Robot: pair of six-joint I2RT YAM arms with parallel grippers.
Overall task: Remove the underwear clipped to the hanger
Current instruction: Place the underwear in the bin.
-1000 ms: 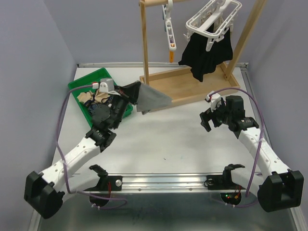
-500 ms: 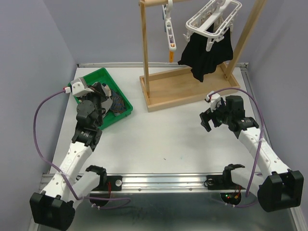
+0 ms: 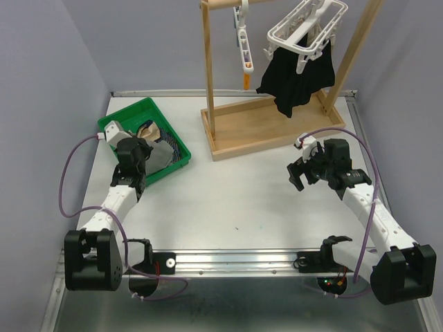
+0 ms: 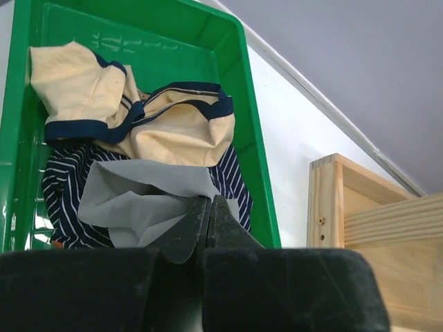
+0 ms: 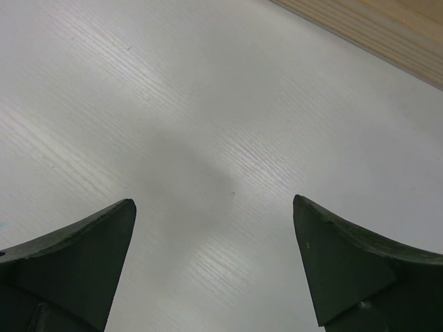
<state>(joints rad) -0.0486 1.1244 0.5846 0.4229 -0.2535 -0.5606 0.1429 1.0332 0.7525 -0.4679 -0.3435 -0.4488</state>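
Black underwear (image 3: 297,79) hangs clipped to the white hanger (image 3: 308,28) on the wooden rack. In the green tray (image 3: 111,123) lie a tan pair with navy trim (image 4: 166,128), a navy striped pair (image 4: 62,187) and a grey pair (image 4: 131,200). My left gripper (image 4: 210,200) is low over the tray, its jaws pressed together with the edge of the grey underwear (image 3: 161,153) at their tips. My right gripper (image 3: 299,173) hovers over bare table right of centre, and its fingers (image 5: 83,242) stand wide apart with nothing between them.
The wooden rack's base (image 3: 270,124) sits at the back centre, with uprights on either side. A white clip strip (image 3: 243,41) hangs from the rack's top bar. Grey walls close in the left and right sides.
My left arm has swung left from beside the rack base to the green tray, carrying the grey underwear, which now lies in the tray. The right arm has not moved.
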